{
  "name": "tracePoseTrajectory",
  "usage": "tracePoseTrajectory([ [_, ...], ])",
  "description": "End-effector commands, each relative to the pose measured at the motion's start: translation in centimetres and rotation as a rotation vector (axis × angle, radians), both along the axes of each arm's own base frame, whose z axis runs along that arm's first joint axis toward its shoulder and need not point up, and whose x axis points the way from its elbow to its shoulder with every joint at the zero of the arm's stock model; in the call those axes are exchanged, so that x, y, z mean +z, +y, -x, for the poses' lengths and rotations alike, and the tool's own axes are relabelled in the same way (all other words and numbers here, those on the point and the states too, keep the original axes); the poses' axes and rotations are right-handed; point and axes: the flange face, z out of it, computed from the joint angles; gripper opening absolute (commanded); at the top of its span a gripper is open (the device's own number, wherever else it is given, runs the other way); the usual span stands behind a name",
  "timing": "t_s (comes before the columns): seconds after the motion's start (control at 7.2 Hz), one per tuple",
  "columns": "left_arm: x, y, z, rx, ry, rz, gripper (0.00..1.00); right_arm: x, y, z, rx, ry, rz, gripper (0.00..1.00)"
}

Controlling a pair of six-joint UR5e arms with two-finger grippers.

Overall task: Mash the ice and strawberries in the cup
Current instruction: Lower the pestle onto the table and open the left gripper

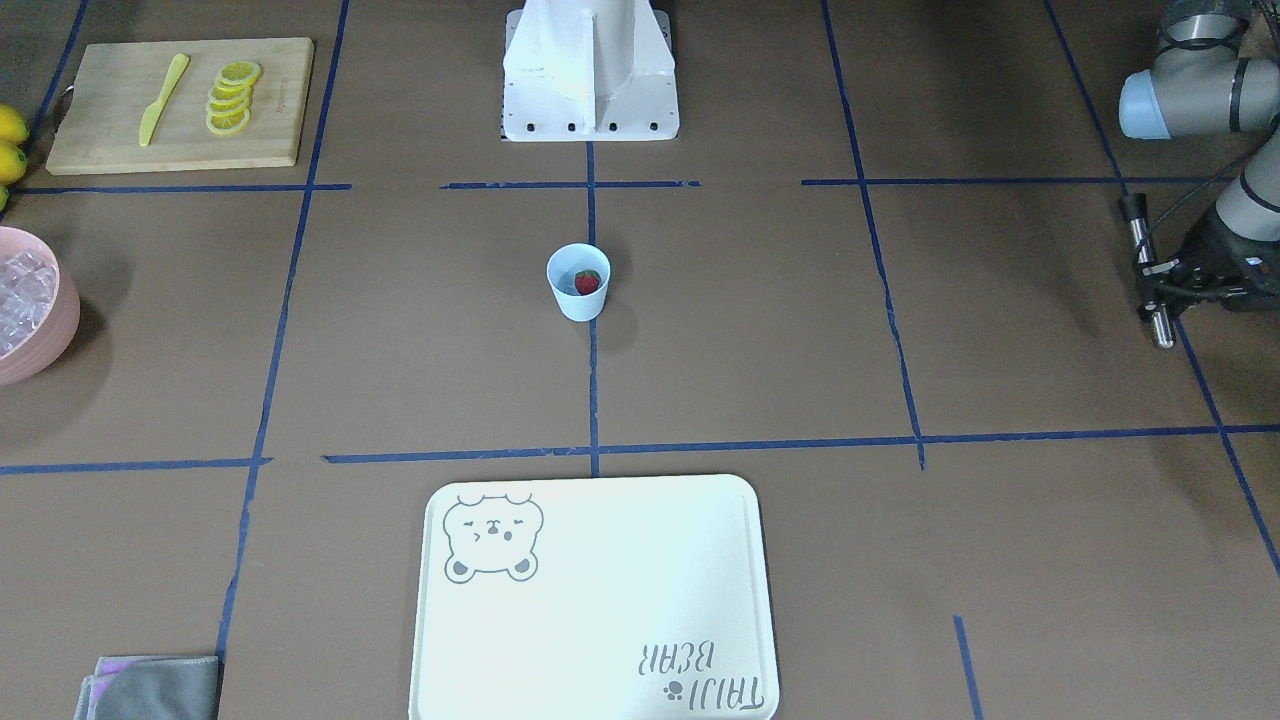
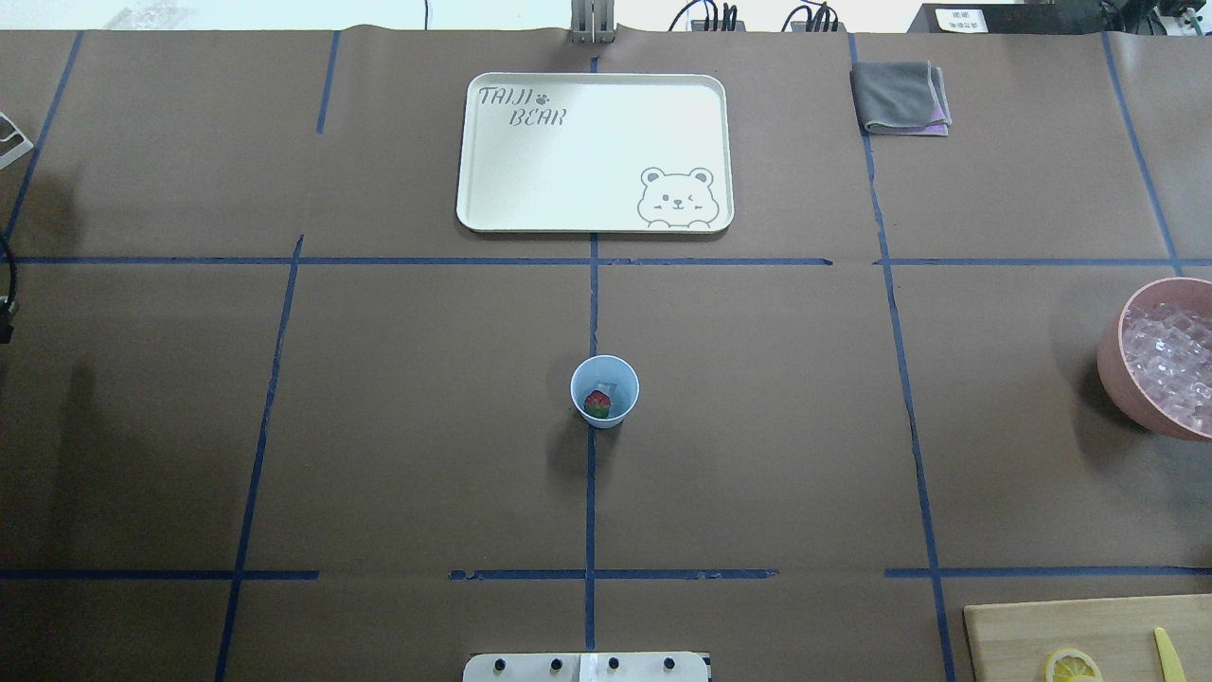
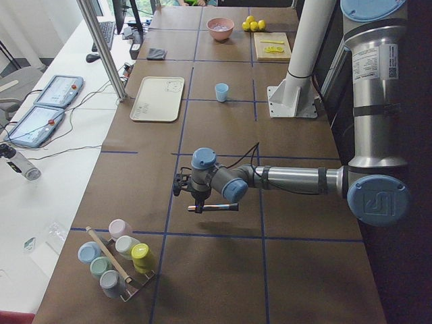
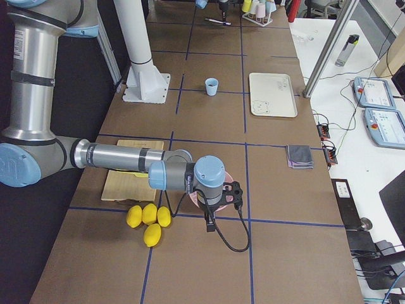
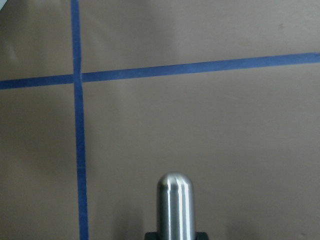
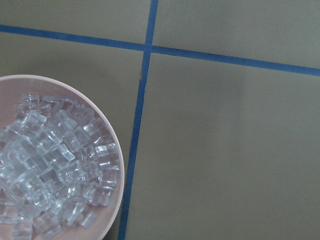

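One strawberry (image 1: 587,282) lies in the cup (image 1: 578,305), central on the bench (image 1: 900,330), ice (image 2: 610,388) seemingly beside it. Your left gripper (image 1: 1152,272) pinches the steel muddler (image 5: 175,205) level: turn it upright, centre it over the rim, press gently. Right gripper (image 4: 224,197): whether spread or closed, I cannot tell.

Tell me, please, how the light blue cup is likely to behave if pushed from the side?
The cup holds only one strawberry and a little ice, so it is probably light and would slide on the brown paper. It tapers to a narrow base, so a high push may tip it.
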Motion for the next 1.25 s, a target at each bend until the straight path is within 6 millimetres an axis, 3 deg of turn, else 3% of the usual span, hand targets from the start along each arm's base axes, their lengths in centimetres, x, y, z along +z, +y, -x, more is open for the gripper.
tracePoseTrajectory([
  [0.0, 2.2, 1.2, 0.8, -0.078, 0.018, 0.003, 0.0, 0.0, 0.0, 0.0, 0.0, 0.0, 0.0, 1.0],
  [0.56, 3.4, 1.3, 1.1, -0.13, -0.018, -0.05, 0.0, 0.0, 0.0, -0.1, 0.0, 0.012, -0.001, 1.0],
  [0.83, 3.1, 1.4, -0.8, -0.092, -0.014, -0.054, 0.03, 0.1, 0.1, -0.1, 0.0, 0.012, 0.0, 1.0],
  [1.11, 3.1, 1.8, -1.9, -0.066, -0.015, -0.055, 0.13, 0.2, 0.2, -0.1, 0.0, 0.014, 0.003, 1.0],
])
